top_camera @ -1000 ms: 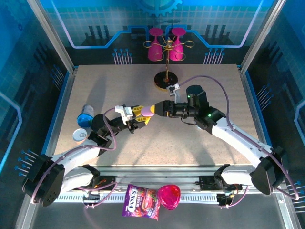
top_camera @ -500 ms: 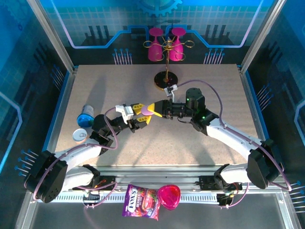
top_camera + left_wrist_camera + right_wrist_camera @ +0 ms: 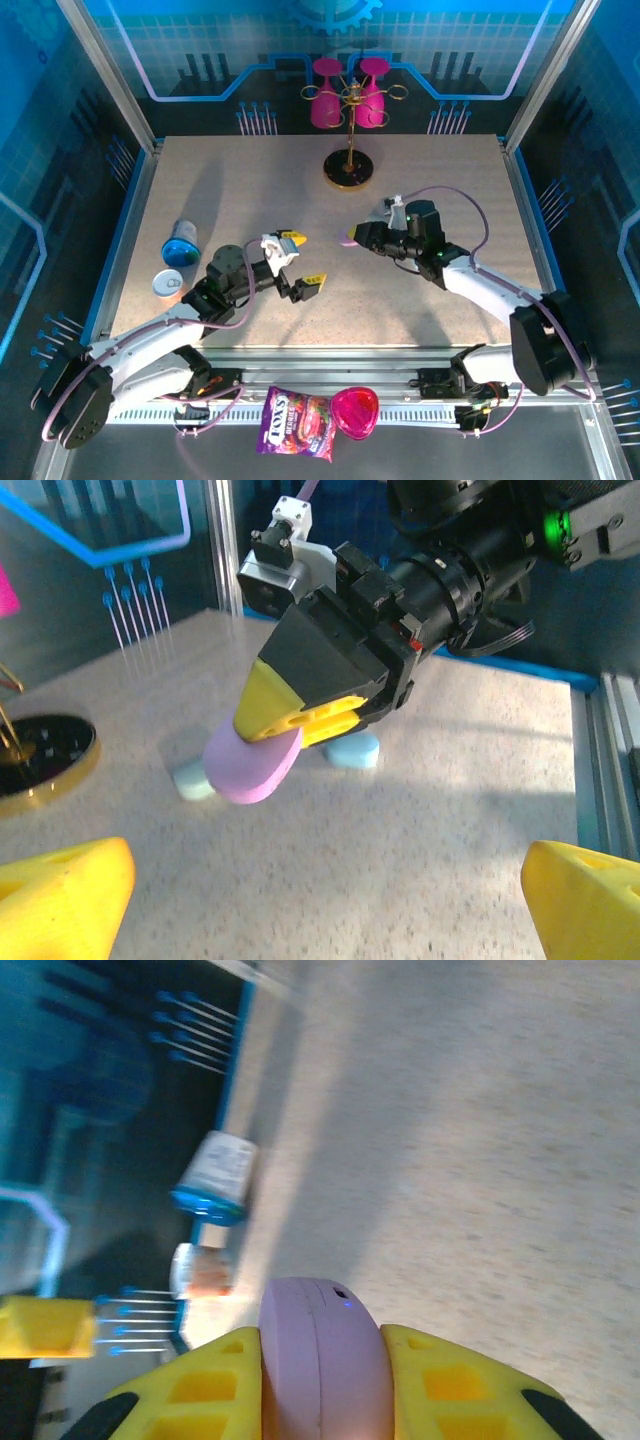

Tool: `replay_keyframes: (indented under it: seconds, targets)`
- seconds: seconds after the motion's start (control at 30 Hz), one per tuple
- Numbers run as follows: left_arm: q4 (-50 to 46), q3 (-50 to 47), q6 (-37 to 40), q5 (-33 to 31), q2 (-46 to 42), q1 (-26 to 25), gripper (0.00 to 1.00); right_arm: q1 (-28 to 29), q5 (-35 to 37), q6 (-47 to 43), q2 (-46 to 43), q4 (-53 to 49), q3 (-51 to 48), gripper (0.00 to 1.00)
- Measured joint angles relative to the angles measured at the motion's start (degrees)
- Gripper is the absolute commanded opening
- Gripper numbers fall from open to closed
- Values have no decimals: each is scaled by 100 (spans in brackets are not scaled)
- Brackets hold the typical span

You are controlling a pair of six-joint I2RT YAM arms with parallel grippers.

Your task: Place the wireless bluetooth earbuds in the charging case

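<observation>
Item 1, left claw (image 3: 301,262): its jaws are spread wide and hold nothing. It sits high over the desk (image 3: 250,180), near the middle front. Its yellow fingers (image 3: 60,890) frame the lower corners of the left wrist view.

Item 2, right claw (image 3: 353,238): clamped on the lilac charging case (image 3: 252,770). It is raised off the desk and points toward the left claw, with a gap between the two. The case is pebble-shaped, looks closed, and juts out past the yellow fingertips.

Item 3, pale blue earbuds (image 3: 350,751): two small pieces lying on the desk under and behind the right claw. In the left wrist view one shows on each side of the held case, and both are outside it.

Item 4, blue-capped jar (image 3: 180,246): lies on its side near the left edge of the desk. A small round tin (image 3: 168,284) sits just beside it.

Item 5, gold stand (image 3: 348,170): stands at the back centre of the desk and carries pink glasses (image 3: 350,85).

Item 6, snack packet (image 3: 295,422) and pink heart-shaped box (image 3: 355,410): lie side by side on the near rail, in front of the arm bases.
</observation>
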Motion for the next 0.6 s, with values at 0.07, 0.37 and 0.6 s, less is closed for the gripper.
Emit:
replay_keyframes:
  seconds: [0.07,0.37,0.6]
  targets:
    - [-258,2,98,-22,46,-61,99,-7,199,-223,234,-81,-46,24]
    - [-1078,76,363,28,570,-262,99,-103,505,-439,1626,315,-380,29]
    - [-1106,201,420,-79,579,-260,100,-162,592,-361,1727,667,-457,66]
